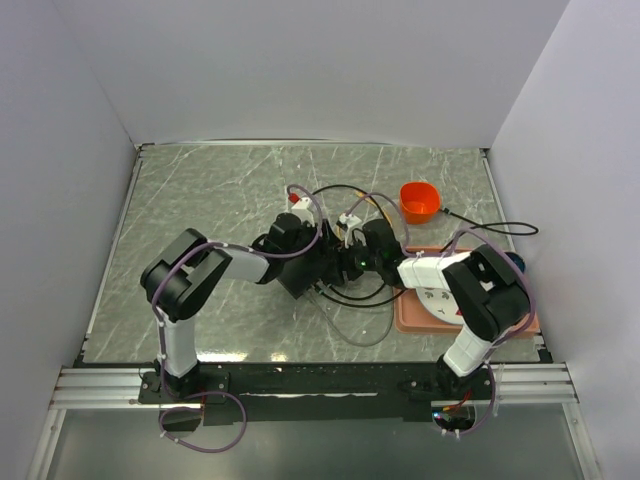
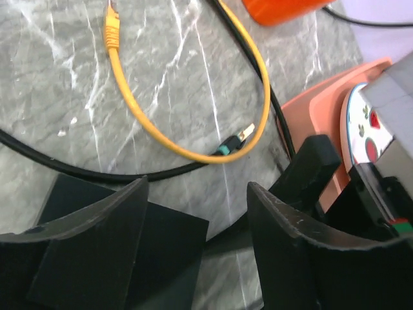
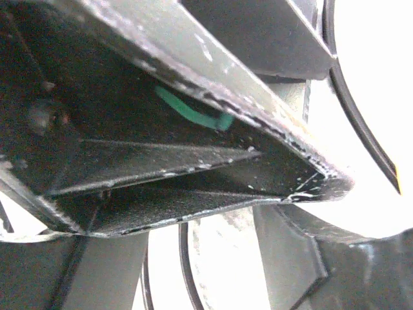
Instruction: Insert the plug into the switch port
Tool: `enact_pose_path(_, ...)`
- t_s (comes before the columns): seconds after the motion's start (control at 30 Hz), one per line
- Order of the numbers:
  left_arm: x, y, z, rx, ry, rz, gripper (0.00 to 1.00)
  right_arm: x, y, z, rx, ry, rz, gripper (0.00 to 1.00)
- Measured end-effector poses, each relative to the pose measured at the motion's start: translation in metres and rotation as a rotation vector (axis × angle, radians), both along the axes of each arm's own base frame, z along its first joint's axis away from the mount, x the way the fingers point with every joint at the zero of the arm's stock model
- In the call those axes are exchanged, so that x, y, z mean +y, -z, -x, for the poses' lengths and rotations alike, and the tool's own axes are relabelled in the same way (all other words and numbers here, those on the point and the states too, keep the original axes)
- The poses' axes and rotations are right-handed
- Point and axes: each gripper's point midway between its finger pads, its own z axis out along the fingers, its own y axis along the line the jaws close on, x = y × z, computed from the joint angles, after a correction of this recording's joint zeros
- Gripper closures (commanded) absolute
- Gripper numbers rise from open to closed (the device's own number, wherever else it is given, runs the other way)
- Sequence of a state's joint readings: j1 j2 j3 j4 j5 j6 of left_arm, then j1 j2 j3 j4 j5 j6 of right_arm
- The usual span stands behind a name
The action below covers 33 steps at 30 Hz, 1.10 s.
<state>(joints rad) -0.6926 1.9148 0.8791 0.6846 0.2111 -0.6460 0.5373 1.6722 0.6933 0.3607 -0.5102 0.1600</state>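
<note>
At mid-table the switch [image 2: 171,248] lies flat and matte black beneath your left gripper [image 2: 197,186]. The plug [image 2: 242,134] rests on the marble table [image 2: 64,97] just beyond, gold tip and green boot slanting away from the box. Both grippers stand released, holding nothing. The right gripper [image 1: 352,258] crowds alongside, but the left looks nearer the plug.

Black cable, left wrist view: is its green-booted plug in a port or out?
Out. The plug lies loose on the marble table, its tip bare, beside the yellow cable.
</note>
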Motion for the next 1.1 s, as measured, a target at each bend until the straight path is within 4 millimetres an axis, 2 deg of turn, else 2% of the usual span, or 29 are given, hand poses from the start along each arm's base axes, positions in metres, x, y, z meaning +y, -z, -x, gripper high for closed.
enact_pose_path(0.17,0.010,-0.006,0.006,0.033,0.011,-0.035,0.12,0.000,-0.012,0.001,-0.054,-0.001,0.005,0.17)
enact_pose_path(0.23,0.015,-0.012,0.008,0.043,0.005,-0.044,0.01,-0.001,-0.022,-0.001,-0.085,0.006,0.006,0.15)
enact_pose_path(0.5,0.026,-0.056,0.007,-0.013,-0.016,-0.027,0.03,-0.001,-0.071,-0.009,-0.229,0.047,-0.028,0.08)
enact_pose_path(0.63,0.026,-0.071,0.000,-0.040,-0.018,-0.025,0.03,-0.013,-0.087,-0.020,-0.292,0.133,-0.004,0.09)
enact_pose_path(0.8,0.029,-0.072,-0.013,-0.040,-0.026,-0.043,0.03,-0.031,-0.082,-0.041,-0.295,0.252,0.086,0.17)
enact_pose_path(1.0,0.048,-0.050,-0.030,0.017,-0.062,-0.085,0.03,-0.049,-0.058,-0.085,-0.239,0.390,0.255,0.26)
enact_pose_path(1.1,0.049,-0.045,-0.021,0.057,-0.020,-0.085,0.03,-0.046,-0.052,-0.108,-0.239,0.427,0.282,0.31)
